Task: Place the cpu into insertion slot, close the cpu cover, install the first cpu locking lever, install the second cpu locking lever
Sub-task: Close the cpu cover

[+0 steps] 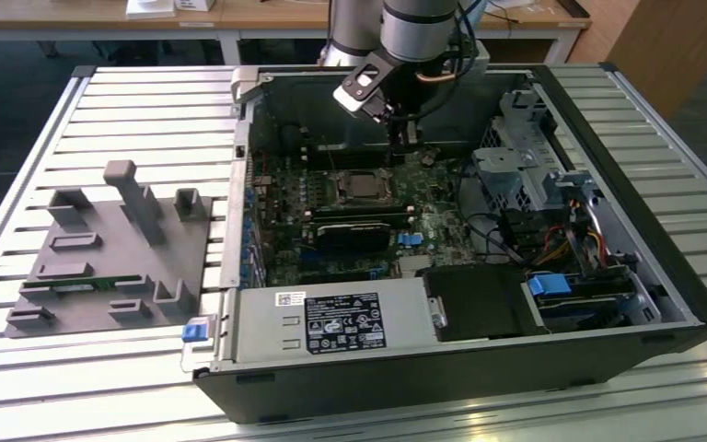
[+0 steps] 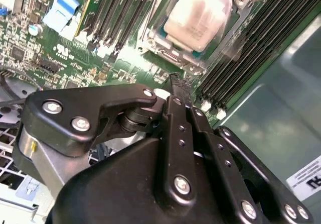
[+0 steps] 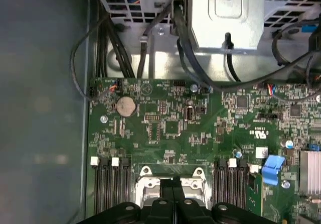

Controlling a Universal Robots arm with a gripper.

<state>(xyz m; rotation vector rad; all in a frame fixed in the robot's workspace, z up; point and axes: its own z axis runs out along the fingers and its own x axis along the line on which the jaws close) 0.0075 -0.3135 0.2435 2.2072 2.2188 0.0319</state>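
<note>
The cpu (image 2: 198, 18) sits in the insertion slot (image 1: 360, 187) on the motherboard (image 1: 329, 249), and the gripper (image 1: 404, 136) hangs near it at roughly 1 o'clock in the exterior view, pinched closed on nothing, I'd guess for poking, not carrying.

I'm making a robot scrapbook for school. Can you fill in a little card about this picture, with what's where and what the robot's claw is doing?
Place: open computer case on a slatted table
Gripper: shut, holding nothing, hovering just above the motherboard
Cpu: pale square sitting in the insertion slot, near the gripper's tips
Levers: cannot tell if locked
Beside the case: grey holder block, on the exterior view's left
</note>
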